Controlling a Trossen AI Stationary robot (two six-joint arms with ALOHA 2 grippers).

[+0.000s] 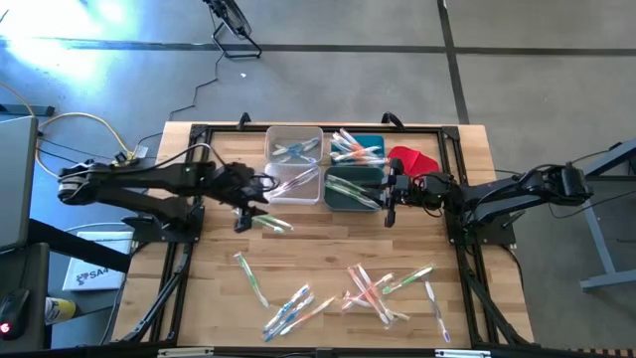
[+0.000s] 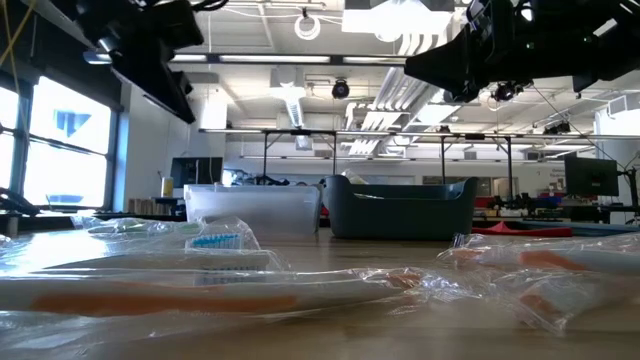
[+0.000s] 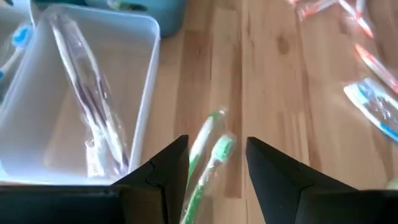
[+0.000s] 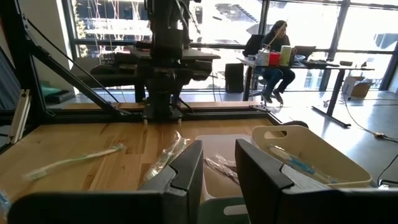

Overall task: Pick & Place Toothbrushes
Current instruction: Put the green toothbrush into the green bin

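On the wooden table (image 1: 328, 249), four bins stand in a block at the far side: two clear ones (image 1: 294, 145) on the left and two dark teal ones (image 1: 355, 188) on the right, each holding some wrapped toothbrushes. A red cloth-like piece (image 1: 413, 159) lies just beside the teal bins, on their right.

More toothbrushes (image 1: 373, 286) lie loose on the near half of the table, some in a crossed heap near the middle, some in a small group to its left, and one alone (image 1: 251, 278) further left.

The left claw (image 1: 241, 220) hangs over the table just beside the near clear bin (image 3: 81, 106). Its fingers (image 3: 161, 174) stand apart, and in the left wrist view a green toothbrush in its wrapper (image 3: 208, 162) lies on the wood between them. Whether the fingers touch it I cannot tell. Two wrapped white-and-purple toothbrushes lie inside that clear bin.

The right claw (image 1: 390, 212) is at the near right corner of the teal bins, above the table. Its fingers (image 4: 183, 168) show a narrow gap between them and hold nothing. In the right wrist view a pale green toothbrush (image 4: 74, 160) lies on the table further off, and a person (image 4: 277, 53) sits at a desk in the room behind.
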